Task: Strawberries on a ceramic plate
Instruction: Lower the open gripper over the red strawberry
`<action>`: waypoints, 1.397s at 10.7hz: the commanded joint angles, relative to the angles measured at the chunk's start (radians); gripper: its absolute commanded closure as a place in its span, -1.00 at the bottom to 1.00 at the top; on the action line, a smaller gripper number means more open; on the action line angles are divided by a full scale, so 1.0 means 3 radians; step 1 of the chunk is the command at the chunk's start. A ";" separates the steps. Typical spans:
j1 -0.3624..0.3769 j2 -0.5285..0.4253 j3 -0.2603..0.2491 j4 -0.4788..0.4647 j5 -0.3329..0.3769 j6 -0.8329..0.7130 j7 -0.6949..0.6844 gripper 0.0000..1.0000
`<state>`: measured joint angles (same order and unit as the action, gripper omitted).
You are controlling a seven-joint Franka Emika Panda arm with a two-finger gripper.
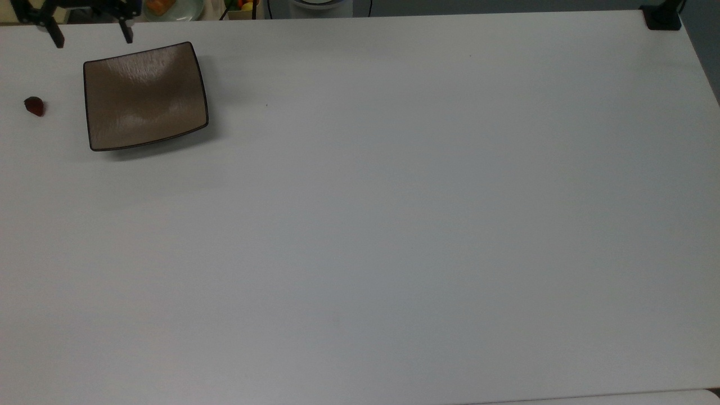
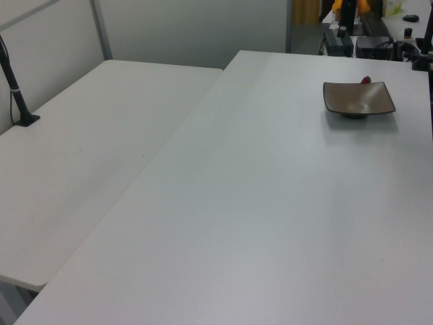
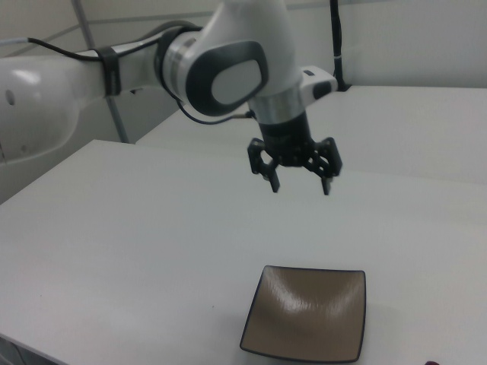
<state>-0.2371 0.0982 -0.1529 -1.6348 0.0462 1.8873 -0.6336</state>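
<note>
The small dark red strawberry with a pointed tip (image 1: 34, 106) lies on the bare white table (image 1: 394, 225), just off the top view's left of the square glossy tan-brown ceramic plate with a thin dark rim (image 1: 145, 97), near it but not touching. The plate holds nothing yet.

Your pincer (image 3: 300, 183) hangs well above the table with its two black fingers (image 3: 275, 179) spread wide apart and nothing between them. In the top view it sits at the far edge, past the plate, not over the berry.

Expect the strawberry to be very light, soft and easily bruised, and its rounded, tapering shape will likely roll or squirt out under a hard squeeze. You'd do best to take it across its widest part, close gently, and stop as soon as it holds. The plate is stiff, slick and breakable, with upturned edges, so release low over its dished middle.

Mind what you can't read: in the left view the berry is only a red speck (image 2: 366, 80) peeping over the plate's far rim, and in the right view it is cut off at the bottom corner. Which way its tip points is hard to tell.
</note>
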 commanded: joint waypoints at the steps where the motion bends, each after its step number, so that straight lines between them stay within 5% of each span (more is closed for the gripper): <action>1: -0.0032 0.0142 -0.0175 -0.0017 0.0030 0.0090 -0.0469 -1.00; 8: -0.0247 0.0546 -0.0303 -0.0170 0.0010 0.0647 -0.1073 -1.00; 11: -0.0324 0.0705 -0.0400 -0.0196 0.0004 0.0903 -0.1532 -0.87; 15: -0.0457 0.0909 -0.0426 -0.0242 0.0004 0.1153 -0.2140 -0.40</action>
<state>-0.3554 0.3503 -0.2722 -1.6885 0.0460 2.1809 -1.1528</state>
